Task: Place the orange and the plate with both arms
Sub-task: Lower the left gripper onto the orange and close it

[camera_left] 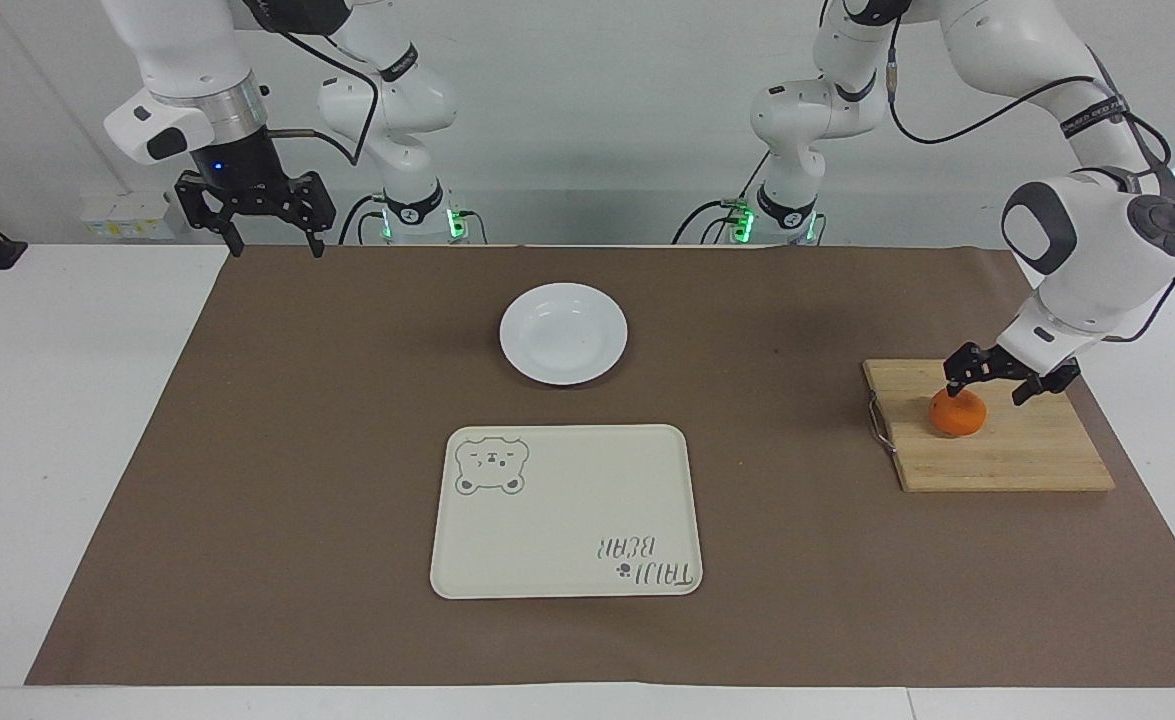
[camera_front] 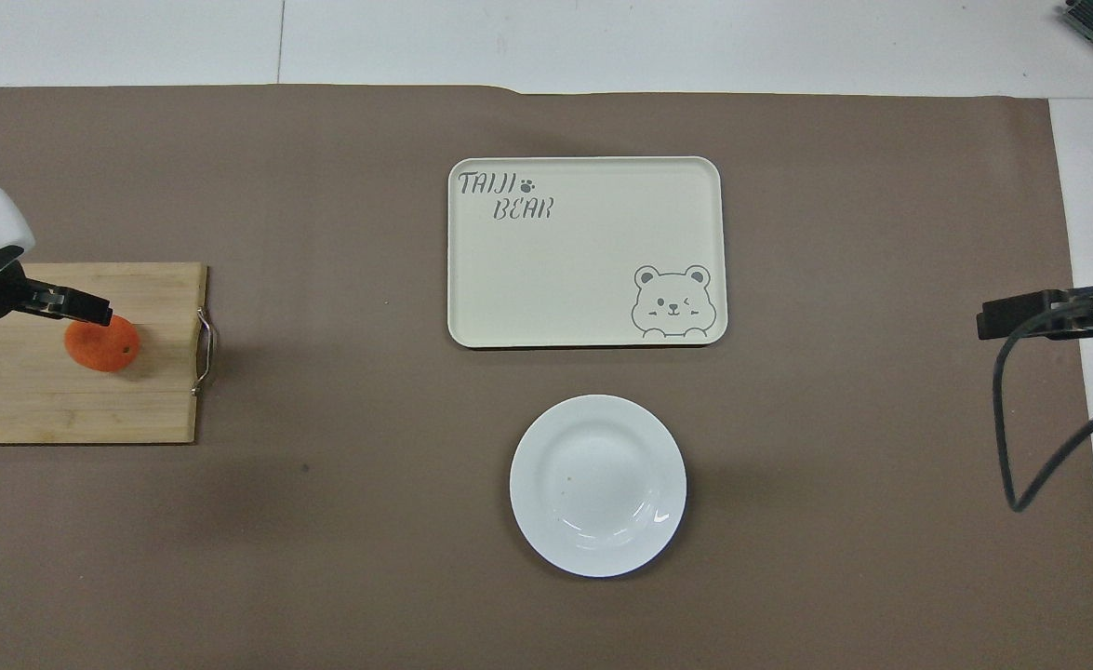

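Left claw (camera_left: 987,384) is spread wide just above the orange (camera_left: 958,414) on the cutting board (camera_left: 1007,455), gripping nothing. Right claw (camera_left: 272,241) waits spread and empty over the desk's edge.

The cutting board (camera_front: 72,391) is cut off overhead; the left claw (camera_left: 987,383) perhaps touches the orange (camera_left: 959,417).

The orange (camera_left: 958,415), small, round and matte, sits on a wooden cutting board (camera_left: 1007,455) at the left arm's end of the desk. The plate (camera_left: 563,333), a glossy white round dish with a shallow well, lies upright and empty mid-desk, just nearer the robots than the cream bear tray (camera_left: 567,512).
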Motion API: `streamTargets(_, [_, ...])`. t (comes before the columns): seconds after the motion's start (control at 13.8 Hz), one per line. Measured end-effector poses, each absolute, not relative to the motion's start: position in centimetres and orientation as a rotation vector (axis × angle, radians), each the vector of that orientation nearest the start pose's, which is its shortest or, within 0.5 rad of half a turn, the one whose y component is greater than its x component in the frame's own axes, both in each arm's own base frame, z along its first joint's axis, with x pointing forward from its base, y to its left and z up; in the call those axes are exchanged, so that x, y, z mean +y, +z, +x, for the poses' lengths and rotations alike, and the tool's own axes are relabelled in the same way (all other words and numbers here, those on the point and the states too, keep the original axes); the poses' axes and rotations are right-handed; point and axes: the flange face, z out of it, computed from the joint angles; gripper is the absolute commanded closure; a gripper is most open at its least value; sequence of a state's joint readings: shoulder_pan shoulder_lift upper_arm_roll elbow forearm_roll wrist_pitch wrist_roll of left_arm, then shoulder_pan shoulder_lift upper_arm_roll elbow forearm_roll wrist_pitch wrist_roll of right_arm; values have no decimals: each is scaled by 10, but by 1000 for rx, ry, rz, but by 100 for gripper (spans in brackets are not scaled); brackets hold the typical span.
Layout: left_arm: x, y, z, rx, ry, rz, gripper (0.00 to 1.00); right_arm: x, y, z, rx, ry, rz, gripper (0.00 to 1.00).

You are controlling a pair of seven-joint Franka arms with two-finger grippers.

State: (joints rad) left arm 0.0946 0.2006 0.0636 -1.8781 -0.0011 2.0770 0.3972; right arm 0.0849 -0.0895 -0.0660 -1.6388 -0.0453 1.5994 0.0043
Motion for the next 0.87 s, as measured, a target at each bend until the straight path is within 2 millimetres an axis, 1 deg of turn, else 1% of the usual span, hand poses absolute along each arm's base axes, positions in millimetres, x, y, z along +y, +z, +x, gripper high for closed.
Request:
streamTargets(0.22, [112, 376, 590, 374, 10, -3108, 0, 4, 643, 529, -24, -80, -3179, 0])
streamTargets(0.36, [113, 363, 588, 368, 0, -3112, 0, 4, 643, 529, -24, -80, -3179, 0])
streamTargets(0.8, [109, 337, 580, 316, -61, -3151, 0, 4, 643, 529, -24, -80, -3179, 0])
streamTargets(0.87, [109, 334, 579, 312, -56, -3155, 36, 4, 643, 529, -24, -80, -3179, 0])
